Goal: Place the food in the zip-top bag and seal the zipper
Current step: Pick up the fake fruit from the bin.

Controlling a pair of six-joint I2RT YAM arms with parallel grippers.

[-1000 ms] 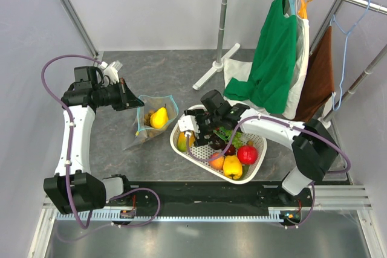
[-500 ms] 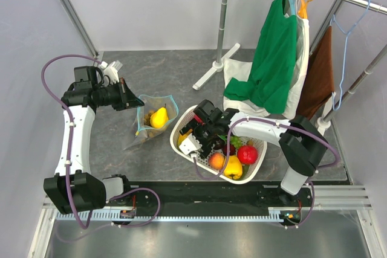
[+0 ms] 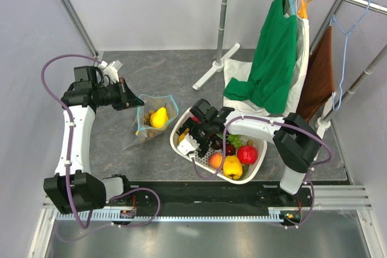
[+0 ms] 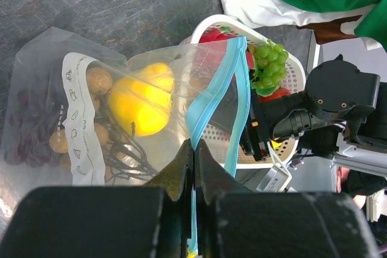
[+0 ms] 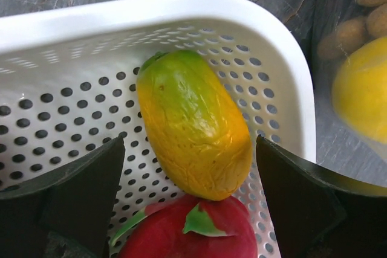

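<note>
The clear zip-top bag [image 3: 152, 120] lies left of the white basket [image 3: 257, 161], its mouth held up. It holds a yellow pear [image 4: 140, 104], brown berries [image 4: 98, 80] and dark grapes [image 4: 27, 130]. My left gripper [image 4: 195, 144] is shut on the teal zipper strip [image 4: 211, 98]; it also shows in the top view [image 3: 138, 105]. My right gripper [image 5: 188, 149] is open, low in the basket's left end, with its jaws either side of the yellow-orange mango [image 5: 192, 128]. A red fruit [image 5: 193, 231] lies just under the mango. In the top view the right gripper [image 3: 188, 139] hides part of the mango.
The basket also holds a peach [image 3: 216, 160], a yellow fruit [image 3: 233, 167], a red apple [image 3: 247, 154] and green grapes [image 4: 269, 60]. A clothes rack with a green garment [image 3: 272, 58] stands at the back right, its foot [image 3: 214, 67] on the table.
My right gripper has moved left and down into the basket's left end, over the mango. The left gripper and the bag have not moved.
</note>
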